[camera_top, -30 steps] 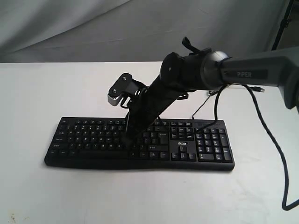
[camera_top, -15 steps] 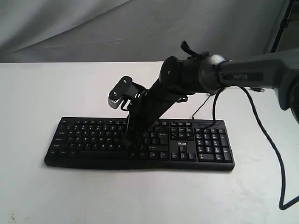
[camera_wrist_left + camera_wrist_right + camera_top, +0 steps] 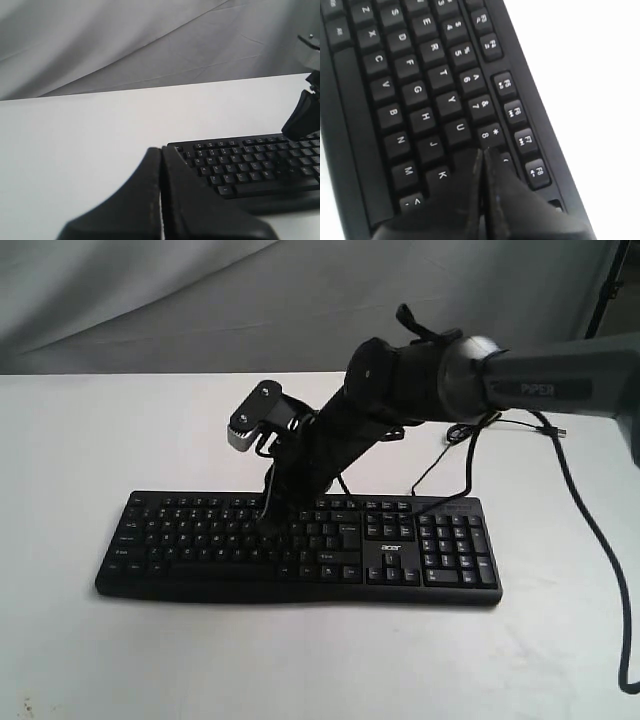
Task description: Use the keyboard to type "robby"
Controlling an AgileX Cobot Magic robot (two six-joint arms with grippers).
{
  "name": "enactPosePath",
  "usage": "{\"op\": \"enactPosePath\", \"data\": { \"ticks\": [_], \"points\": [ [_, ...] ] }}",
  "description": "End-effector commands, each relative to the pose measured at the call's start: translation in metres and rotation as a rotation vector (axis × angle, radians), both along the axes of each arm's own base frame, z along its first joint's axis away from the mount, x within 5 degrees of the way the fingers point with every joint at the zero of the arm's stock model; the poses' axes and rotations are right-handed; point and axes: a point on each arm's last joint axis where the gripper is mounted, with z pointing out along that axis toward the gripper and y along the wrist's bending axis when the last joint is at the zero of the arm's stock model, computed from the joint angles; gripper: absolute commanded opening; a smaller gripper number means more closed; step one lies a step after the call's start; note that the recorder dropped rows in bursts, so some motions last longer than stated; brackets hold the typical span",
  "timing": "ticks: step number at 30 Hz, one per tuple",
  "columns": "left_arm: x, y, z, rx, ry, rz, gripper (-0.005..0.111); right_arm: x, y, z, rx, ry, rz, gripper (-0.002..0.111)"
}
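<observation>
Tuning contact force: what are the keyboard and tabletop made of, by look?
Long black full-size keyboard: likely moulded plastic, matte with slight keycap sheen, white printed legends. Flat white tabletop: smooth, matte, no grain; possibly laminate, can't confirm.

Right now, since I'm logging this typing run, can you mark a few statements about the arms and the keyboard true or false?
1. The right gripper is shut, with its fingers together. True.
2. Its tip is over the number pad. False: it is over the main key block, next to the U key and the 8 key.
3. The left gripper is pressing a key. False: it is shut and apart from the keyboard, touching no key.
4. The keyboard lies on a white table. True.
</observation>
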Motion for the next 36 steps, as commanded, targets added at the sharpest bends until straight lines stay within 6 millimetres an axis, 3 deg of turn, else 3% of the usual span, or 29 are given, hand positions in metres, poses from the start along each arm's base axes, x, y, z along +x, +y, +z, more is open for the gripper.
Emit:
{"op": "enactPosePath", "data": {
  "ticks": [1,12,19,28,32,36],
  "points": [
    [0.0,0.0,-0.001,0.001,-0.005,-0.006,0.0,-0.008,0.01,0.014,0.022,-0.025,0.03,0.0],
    [0.0,0.0,-0.001,0.001,-0.005,-0.006,0.0,-0.031,0.043,0.009,0.045,-0.041,0.094,0.0],
    [0.0,0.0,-0.001,0.001,-0.005,-0.006,0.0,-0.03,0.056,0.0,0.05,0.017,0.13,0.0],
    [0.0,0.0,-0.001,0.001,-0.005,-0.006,0.0,-0.03,0.057,-0.007,0.03,0.023,0.14,0.0],
    [0.0,0.0,-0.001,0.001,-0.005,-0.006,0.0,-0.029,0.058,-0.025,0.01,0.047,0.133,0.0],
    [0.0,0.0,-0.001,0.001,-0.005,-0.006,0.0,-0.029,0.058,-0.026,0.009,0.045,0.131,0.0]
  ]
}}
